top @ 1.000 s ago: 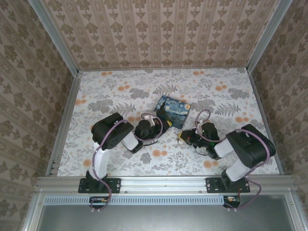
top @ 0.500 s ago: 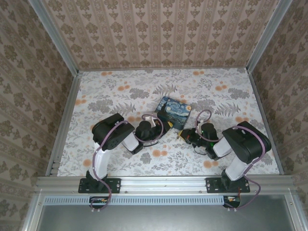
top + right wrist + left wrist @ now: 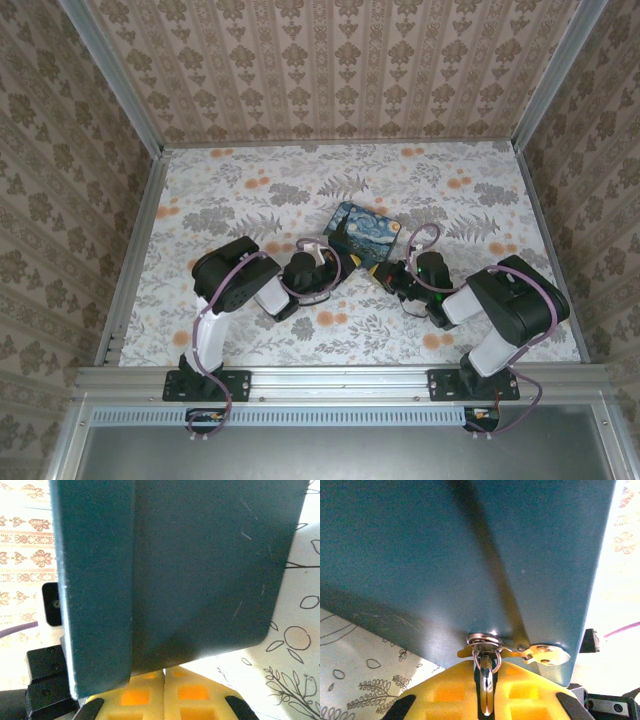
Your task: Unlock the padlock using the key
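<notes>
A table top (image 3: pixel 240 200) covered in a pale floral print of grey leaves and orange blossoms is closed in on three sides by walls. The back wall (image 3: pixel 340 70) carries beige striped damask wallpaper, as do the left wall (image 3: pixel 55 190) and right wall (image 3: pixel 595 150). Aluminium posts (image 3: pixel 110 75) mark the corners, an aluminium rail (image 3: pixel 340 380) edges the near side, and the light is even.

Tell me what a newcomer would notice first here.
The painted box with its swirly blue-and-yellow night sky stands out mid-table on the floral table, the left gripper and right gripper both at its near edge. In the left wrist view, a small metal loop hangs at the box's brass clasp, between yellow fingers.
</notes>
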You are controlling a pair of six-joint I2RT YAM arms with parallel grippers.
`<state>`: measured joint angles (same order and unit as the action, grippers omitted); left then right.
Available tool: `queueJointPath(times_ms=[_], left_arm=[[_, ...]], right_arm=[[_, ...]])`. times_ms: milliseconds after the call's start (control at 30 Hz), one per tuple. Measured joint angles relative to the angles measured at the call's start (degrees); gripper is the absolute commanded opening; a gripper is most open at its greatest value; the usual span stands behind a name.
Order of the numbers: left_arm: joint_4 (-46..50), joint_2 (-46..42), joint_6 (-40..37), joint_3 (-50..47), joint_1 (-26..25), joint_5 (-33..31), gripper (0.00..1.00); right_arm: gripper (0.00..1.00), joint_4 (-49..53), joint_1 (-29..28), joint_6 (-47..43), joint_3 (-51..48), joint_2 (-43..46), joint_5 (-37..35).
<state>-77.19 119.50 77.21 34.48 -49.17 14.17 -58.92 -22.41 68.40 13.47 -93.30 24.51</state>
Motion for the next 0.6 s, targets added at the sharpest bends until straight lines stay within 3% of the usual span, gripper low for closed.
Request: queueJointPath(times_ms=[600], left_arm=[[-0.02, 0.00, 0.04, 0.00, 0.02, 0.00, 0.00]], right_arm=[[0.00, 1.57, -1.14, 0.02, 1.57, 0.00, -0.98]])
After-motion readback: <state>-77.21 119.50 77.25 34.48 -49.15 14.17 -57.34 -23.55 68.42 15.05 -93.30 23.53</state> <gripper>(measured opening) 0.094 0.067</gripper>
